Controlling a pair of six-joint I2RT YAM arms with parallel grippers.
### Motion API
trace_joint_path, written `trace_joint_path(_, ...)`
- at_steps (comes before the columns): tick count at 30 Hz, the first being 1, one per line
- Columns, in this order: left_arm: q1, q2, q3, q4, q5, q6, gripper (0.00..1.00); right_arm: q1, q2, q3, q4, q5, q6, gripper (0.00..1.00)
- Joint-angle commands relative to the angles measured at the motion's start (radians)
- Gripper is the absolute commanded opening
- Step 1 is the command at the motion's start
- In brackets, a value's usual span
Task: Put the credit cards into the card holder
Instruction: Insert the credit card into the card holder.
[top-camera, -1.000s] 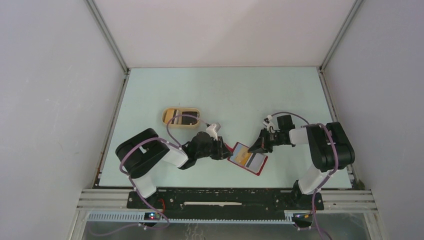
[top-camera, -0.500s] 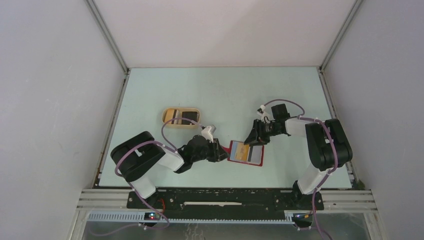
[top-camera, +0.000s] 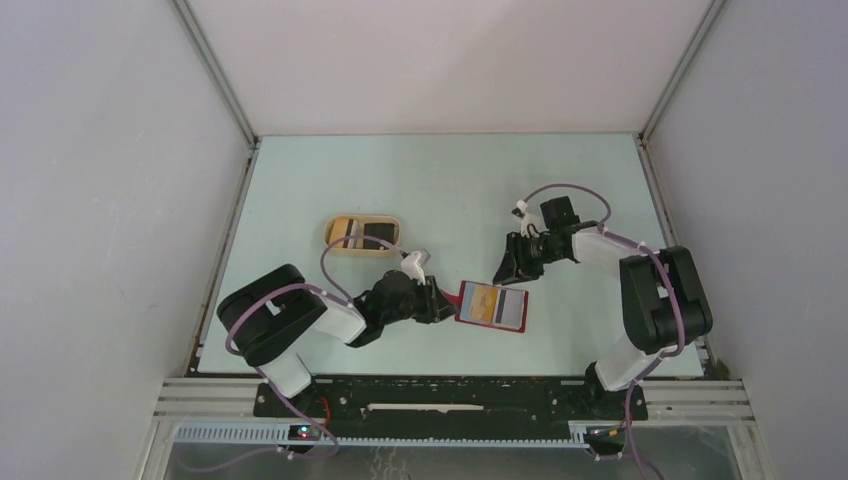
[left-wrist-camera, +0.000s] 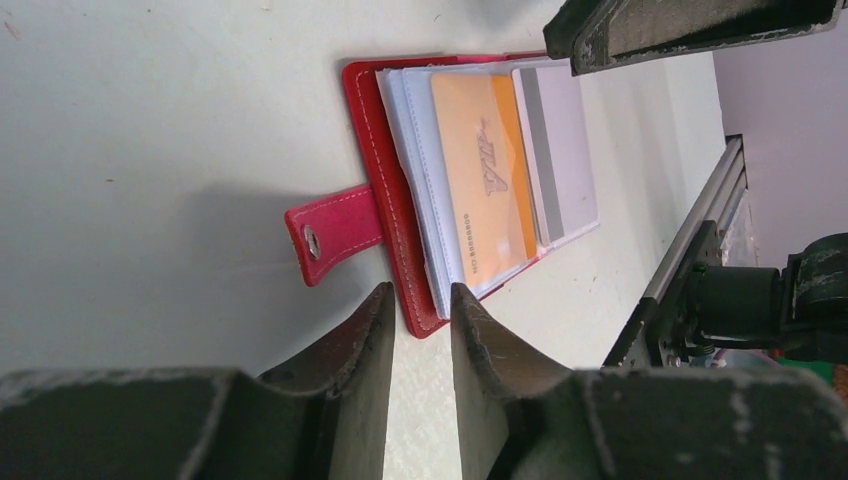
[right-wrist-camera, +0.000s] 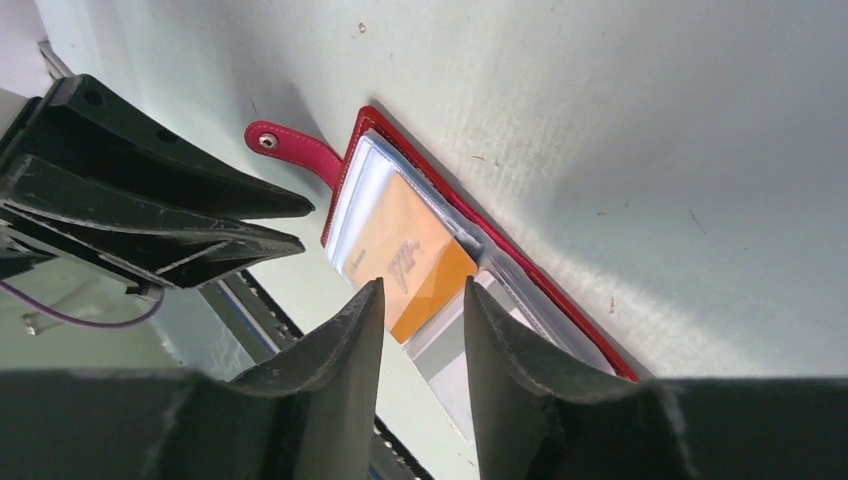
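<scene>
The red card holder (top-camera: 463, 297) lies open on the table, its strap (left-wrist-camera: 335, 228) pointing left. An orange credit card (left-wrist-camera: 485, 190) sits in its pale pockets, and a pale credit card with a grey stripe (left-wrist-camera: 565, 150) sits at the holder's right end. My left gripper (left-wrist-camera: 421, 292) has its fingertips slightly open at the holder's (left-wrist-camera: 365, 120) near left corner, with a narrow gap between them. My right gripper (right-wrist-camera: 424, 284) hangs open above the holder's (right-wrist-camera: 520, 265) far right end with nothing between its fingers. More credit cards (top-camera: 372, 233) lie in the tan dish.
The tan oval dish (top-camera: 338, 232) stands behind and left of my left gripper (top-camera: 440, 303). The black rail (top-camera: 450, 395) runs along the table's near edge, close to the holder. Side walls close in the table left and right.
My right gripper opened, let go of the pale card and drew back and up from the holder. The holder swung round with my left gripper to lie squarer to the near edge.
</scene>
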Motion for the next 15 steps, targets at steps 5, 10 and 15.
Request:
trace_joint_path(5, 0.004, -0.072, -0.031, 0.032, -0.047, 0.053, 0.32, 0.044, -0.072, 0.078, -0.174, 0.045, -0.280, 0.10)
trace_joint_path(10, 0.004, -0.061, -0.018, 0.026, -0.040, 0.070, 0.31, 0.106, 0.034, 0.144, -0.311, 0.102, -0.371, 0.02)
trace_joint_path(15, 0.003, -0.045, -0.012, 0.026, -0.029, 0.076, 0.31, 0.129, 0.091, 0.167, -0.313, 0.155, -0.350, 0.02)
